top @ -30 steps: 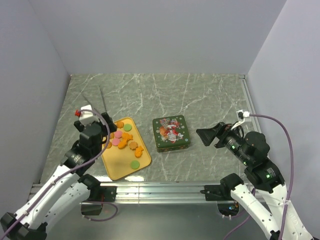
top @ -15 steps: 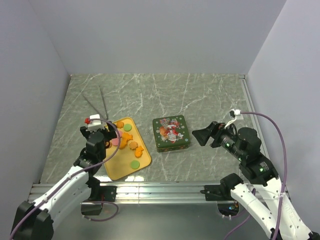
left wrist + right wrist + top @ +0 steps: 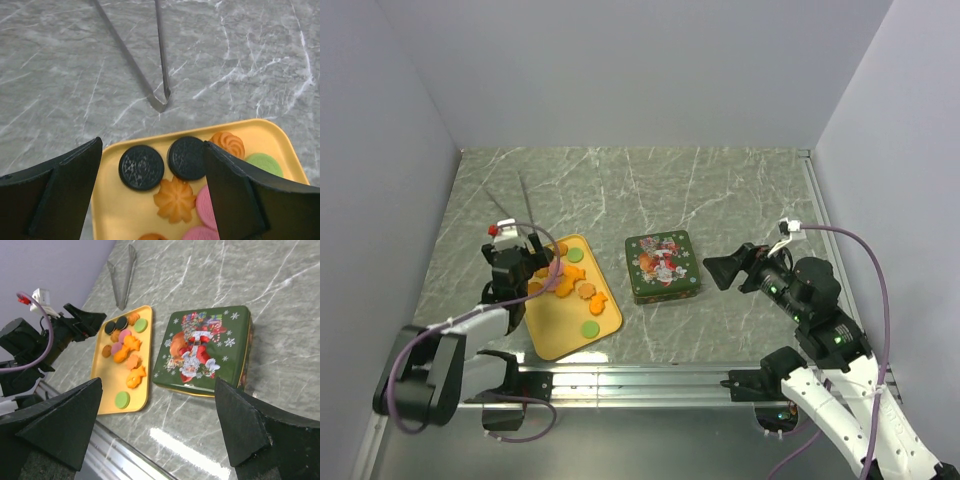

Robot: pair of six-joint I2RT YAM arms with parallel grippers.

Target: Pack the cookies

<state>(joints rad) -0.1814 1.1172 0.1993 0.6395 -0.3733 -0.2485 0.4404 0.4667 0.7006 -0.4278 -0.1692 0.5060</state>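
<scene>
My left claw [image 3: 152, 165] hangs spread wide and empty over the far end of the yellow tray [image 3: 556, 330], having come down from higher up over the last second; my right claw [image 3: 160, 425], also wide open and holding nothing, has eased a little closer to the tin's right side. That puts the left one in reach of the cookies [image 3: 180, 180], which all lie loose on the tray: two black ones, orange, pink and green. The green Christmas tin [image 3: 663, 266] sits just right of the tray with its lid on, so I judge packing needs that lid off. Metal tongs [image 3: 150, 65] lie beyond the tray on the grey marbled table [image 3: 720, 190], with plain pale walls around.
</scene>
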